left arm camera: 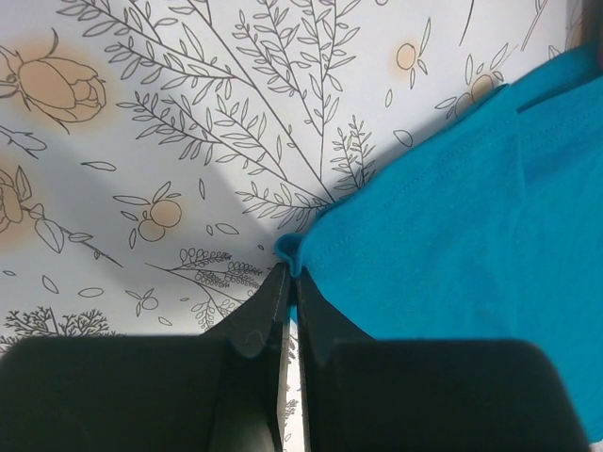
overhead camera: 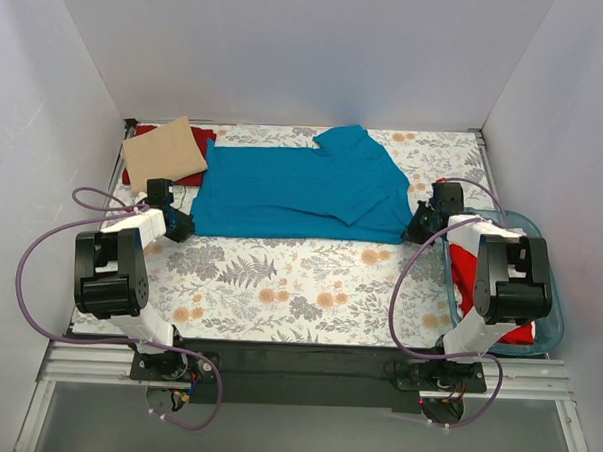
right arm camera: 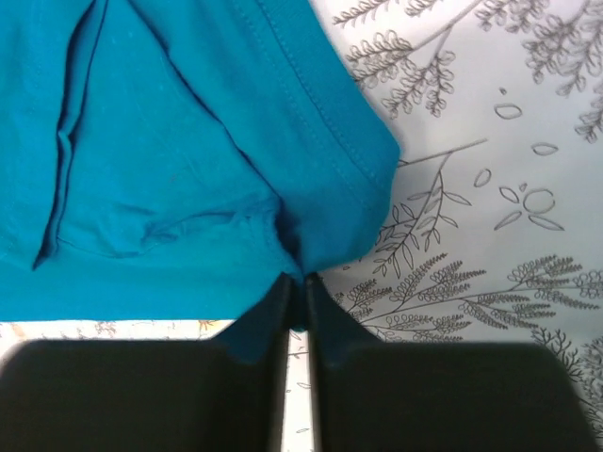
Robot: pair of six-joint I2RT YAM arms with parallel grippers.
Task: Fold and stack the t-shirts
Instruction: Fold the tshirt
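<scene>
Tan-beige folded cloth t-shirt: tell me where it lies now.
In the top external view, the tan-beige folded cloth t-shirt lies at the floral table cloth's far left corner, atop a red cloth shirt, just left of the spread teal-blue t-shirt.

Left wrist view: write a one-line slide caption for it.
Left hand shut on a corner of the teal-blue t-shirt, over the floral table cloth.

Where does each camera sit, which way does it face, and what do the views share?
Top external: above, behind the bases, looking down on the teal t-shirt; both arms show.
Left wrist: looks down past the left gripper, shut on the shirt's corner.
Right wrist: likewise, right gripper pinching its edge.
Shared: teal t-shirt, floral cloth.
</scene>
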